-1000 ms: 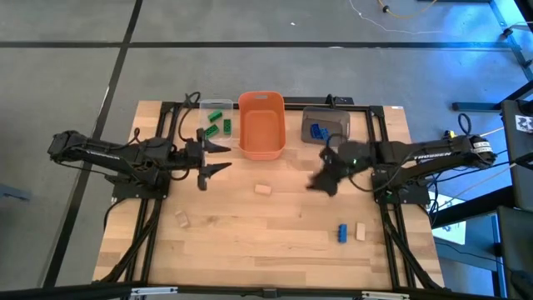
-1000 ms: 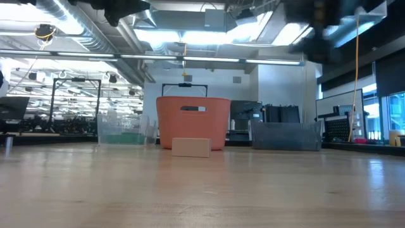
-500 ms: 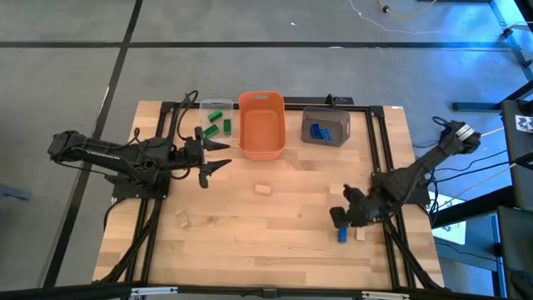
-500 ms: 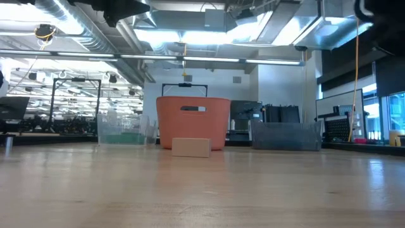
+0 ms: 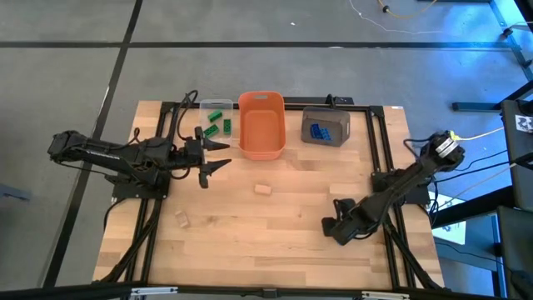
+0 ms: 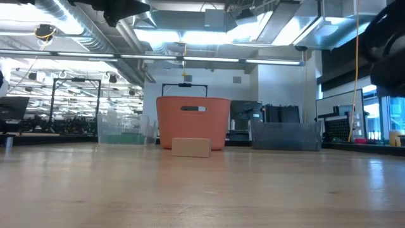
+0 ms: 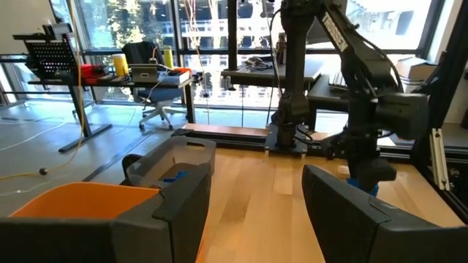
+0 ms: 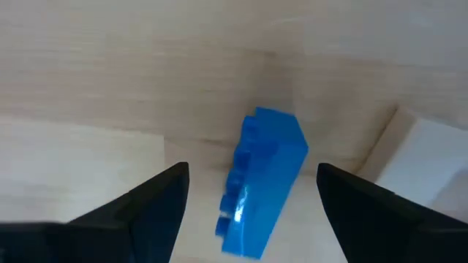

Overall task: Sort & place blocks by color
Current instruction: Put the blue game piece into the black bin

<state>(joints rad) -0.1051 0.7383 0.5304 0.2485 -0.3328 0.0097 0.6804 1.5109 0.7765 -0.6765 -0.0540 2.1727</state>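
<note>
My right gripper [image 5: 337,227] is open and low over the table's near right part. In the right wrist view a blue block [image 8: 263,183] lies on the wood between its two fingers, with a gap on each side, and a tan block [image 8: 420,168] lies beside it. In the high view the gripper hides both. My left gripper [image 5: 218,156] is open and hovers by the clear bin [image 5: 215,117], which holds green blocks [image 5: 214,125]. Blue blocks [image 5: 317,131] lie in the grey bin [image 5: 326,125]. Three tan blocks [image 5: 263,189] [image 5: 181,219] lie loose on the table.
The orange bin [image 5: 261,125] stands between the clear and grey bins along the far edge; the low view shows it [image 6: 193,122] behind a tan block [image 6: 191,147]. Bare wood lies across the table's middle and near left. The left wrist view shows the right arm [image 7: 365,109] farther off.
My right gripper has swung from beside the grey bin toward the table's near right part and come down over the blue block, pointing downward. The blue and tan blocks there are now hidden under it in the high view.
</note>
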